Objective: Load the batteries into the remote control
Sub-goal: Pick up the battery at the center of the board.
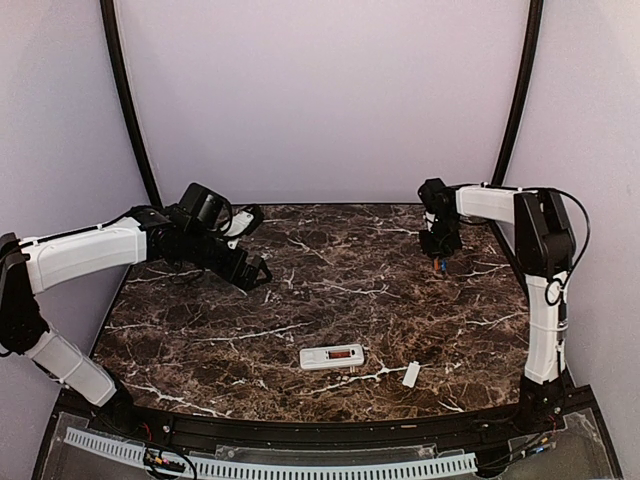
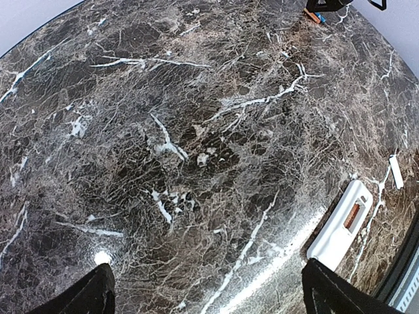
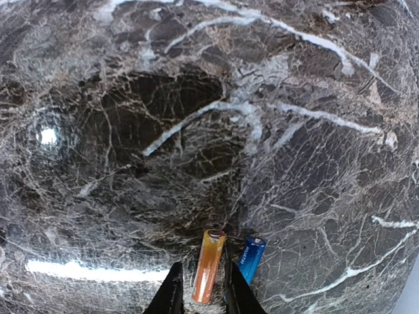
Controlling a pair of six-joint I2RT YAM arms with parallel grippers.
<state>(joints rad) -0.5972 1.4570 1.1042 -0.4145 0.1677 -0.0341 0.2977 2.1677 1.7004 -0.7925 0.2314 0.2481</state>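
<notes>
The white remote control (image 1: 332, 357) lies near the table's front edge with its battery bay facing up; it also shows in the left wrist view (image 2: 342, 224). An orange battery (image 3: 208, 265) and a blue battery (image 3: 251, 258) lie side by side on the marble at the far right (image 1: 440, 265). My right gripper (image 3: 204, 291) is down at the table, narrowly open, its fingers on either side of the orange battery; the right finger is between the two batteries. My left gripper (image 2: 219, 301) is wide open and empty, held above the table's left side (image 1: 255, 275).
A small flat white cover piece (image 1: 411, 374) lies to the right of the remote, also in the left wrist view (image 2: 395, 172). The dark marble tabletop (image 1: 330, 290) is ringed by pale walls and a black frame.
</notes>
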